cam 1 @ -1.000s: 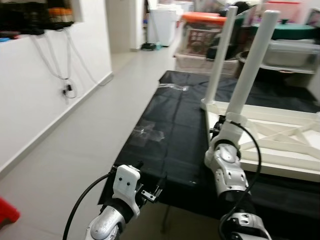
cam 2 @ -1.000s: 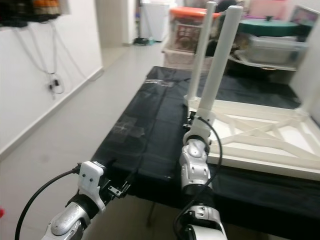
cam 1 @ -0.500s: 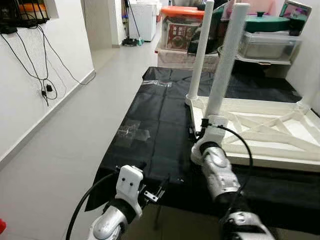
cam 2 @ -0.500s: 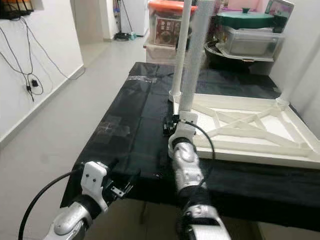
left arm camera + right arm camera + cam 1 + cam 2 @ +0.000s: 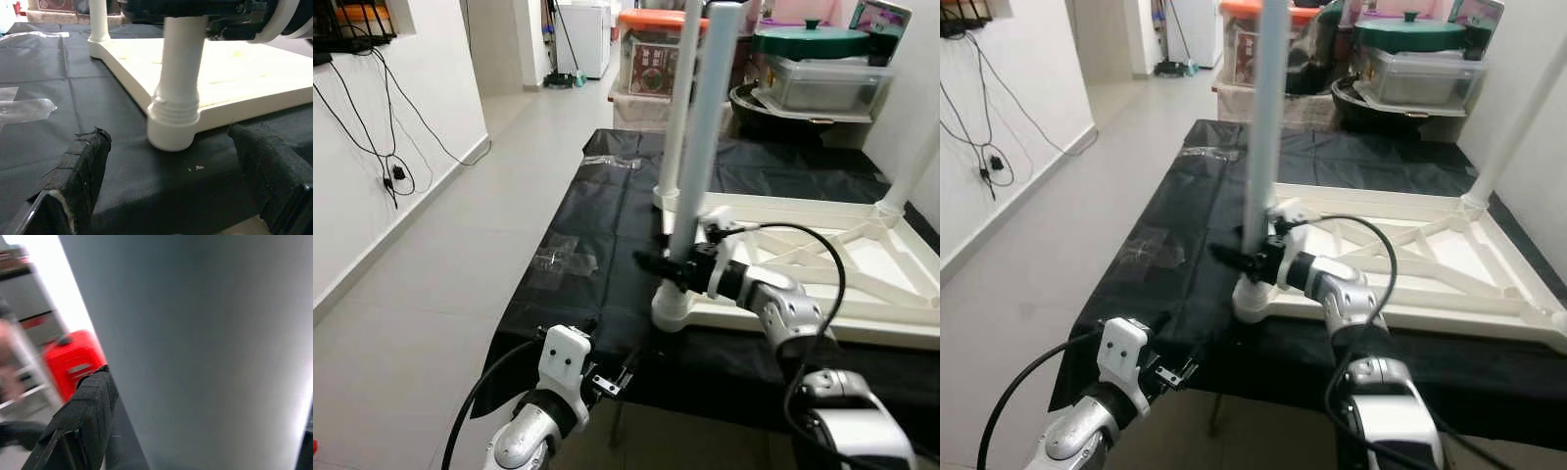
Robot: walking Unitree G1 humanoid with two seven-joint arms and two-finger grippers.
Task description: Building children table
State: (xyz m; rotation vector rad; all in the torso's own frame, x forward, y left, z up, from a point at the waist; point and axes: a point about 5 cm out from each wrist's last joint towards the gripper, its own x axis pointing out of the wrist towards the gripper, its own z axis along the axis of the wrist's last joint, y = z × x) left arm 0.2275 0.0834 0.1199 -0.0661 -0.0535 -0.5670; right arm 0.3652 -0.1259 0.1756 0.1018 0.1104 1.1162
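While your right gripper (image 5: 668, 266) fingers stand open around the near table leg (image 5: 703, 127) — left gripper (image 5: 171, 196) idle, open — twist it tight next.

Silver jointed arms (image 5: 781, 311), black cables, black fingers (image 5: 80, 169)

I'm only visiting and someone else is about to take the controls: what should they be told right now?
Right gripper: open around the near table leg, just above its socket.
Left gripper: open, empty, low at the near edge of the black cloth.
Tabletop: upside down on the cloth.
Done: near leg and far leg upright in their corners, a third on the right.
Left: whether the near leg is tight is unclear.
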